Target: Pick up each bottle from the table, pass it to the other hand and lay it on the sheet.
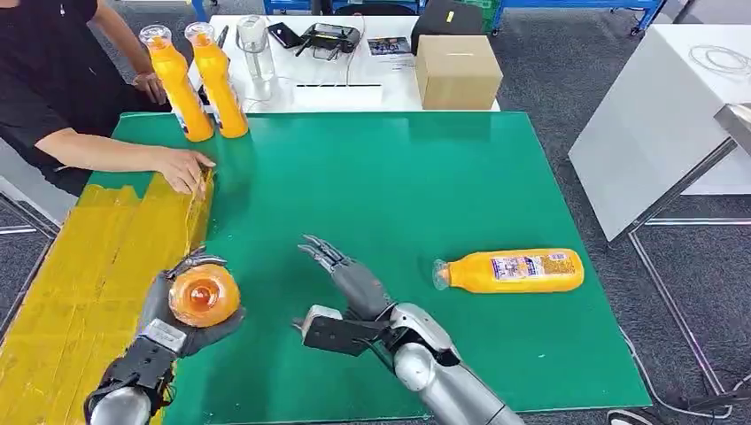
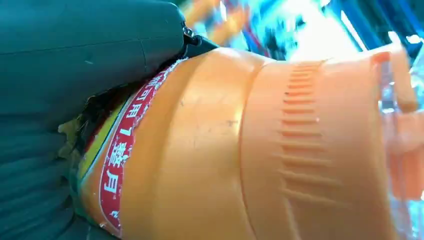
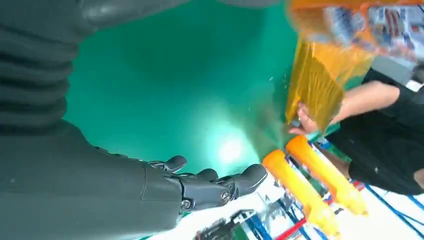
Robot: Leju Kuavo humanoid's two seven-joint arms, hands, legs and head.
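Note:
My left hand point(image 1: 181, 319) grips an orange bottle point(image 1: 204, 296), its cap end toward the camera, at the edge where the yellow sheet point(image 1: 97, 266) meets the green mat. The left wrist view shows that orange bottle point(image 2: 240, 150) close up, with my fingers point(image 2: 90, 55) around its label. My right hand point(image 1: 350, 279) hovers open over the mat just right of it, holding nothing; its fingers point(image 3: 210, 187) are stretched out. Another orange bottle point(image 1: 511, 270) lies on its side on the mat to the right. Two upright orange bottles point(image 1: 199, 84) stand at the mat's far left corner.
A person sits at the far left, one hand point(image 1: 184, 166) pressing on the yellow sheet's far edge. Behind the green mat point(image 1: 398, 177) a white table holds a cardboard box point(image 1: 457, 71), a clear bottle point(image 1: 255, 44) and devices. Another white table point(image 1: 655, 124) stands right.

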